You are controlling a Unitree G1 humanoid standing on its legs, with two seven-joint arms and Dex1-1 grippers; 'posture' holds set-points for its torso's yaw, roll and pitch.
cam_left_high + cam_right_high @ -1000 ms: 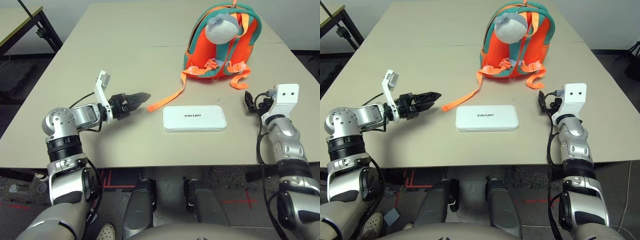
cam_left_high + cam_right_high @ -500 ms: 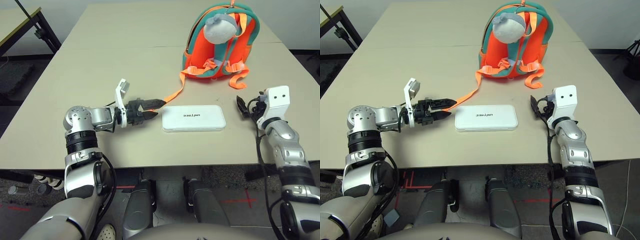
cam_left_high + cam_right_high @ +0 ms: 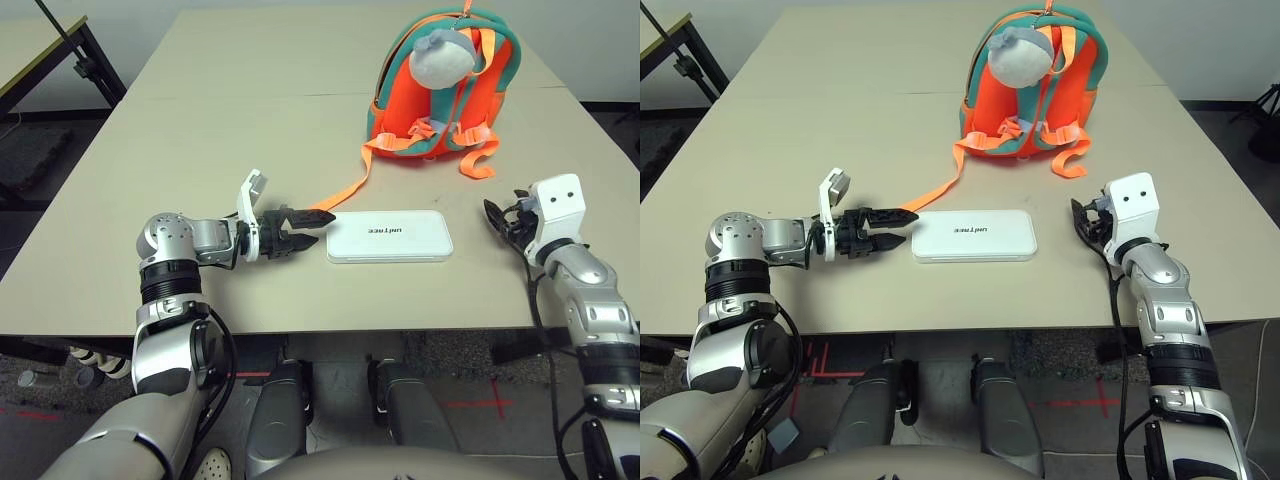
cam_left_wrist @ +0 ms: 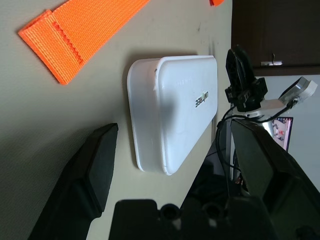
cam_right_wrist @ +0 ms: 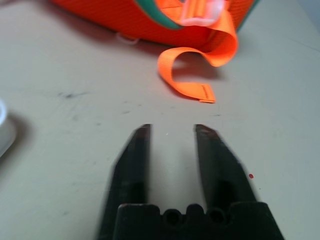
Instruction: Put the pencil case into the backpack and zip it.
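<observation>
Pencil case (image 3: 389, 237) lies flat on the tabletop (image 3: 200, 140) just ahead of the left tool (image 3: 308, 228), fingers spread; right tool (image 5: 172, 150), narrowly parted, sits empty beside it, backpack (image 3: 440, 85) beyond.

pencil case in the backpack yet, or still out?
Out. The pencil case lies flat on the table, apart from the backpack standing behind it; the open left claw sits at its end.
</observation>
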